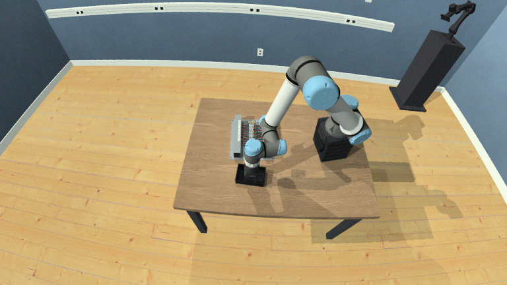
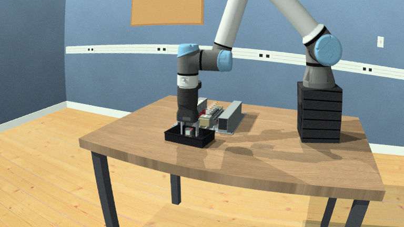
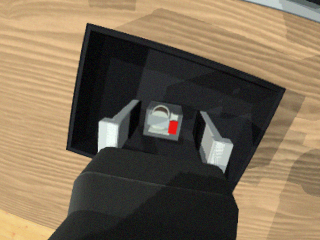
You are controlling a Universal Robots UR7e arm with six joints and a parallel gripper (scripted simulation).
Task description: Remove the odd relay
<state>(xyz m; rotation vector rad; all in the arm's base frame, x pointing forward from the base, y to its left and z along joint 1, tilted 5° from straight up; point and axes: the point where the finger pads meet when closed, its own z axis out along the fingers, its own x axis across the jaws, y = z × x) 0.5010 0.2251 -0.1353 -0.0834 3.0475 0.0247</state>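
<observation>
The relay with the red button (image 2: 189, 131) (image 3: 163, 121) is inside the black parts tray (image 2: 183, 140) (image 3: 112, 35) (image 1: 239, 181), button side up. My gripper (image 2: 189, 134) (image 3: 167, 117) is open, its fingers reaching down into the tray on either side of the relay, with a gap on each side. The relay panel (image 1: 232, 136) (image 2: 230, 132) lies flat on the table behind the tray, as far as the arm lets me see. Its relays in the row (image 2: 212, 107) show orange buttons. My wrist hides part of the panel in the top view.
The wooden table (image 1: 209, 192) (image 2: 128, 141) bears the tray, the panel and my arm's black base block (image 1: 333, 147) (image 2: 320, 114). Tall grey ducts (image 2: 230, 115) stand along the panel's sides, close to the tray. The tray's low walls surround my fingers.
</observation>
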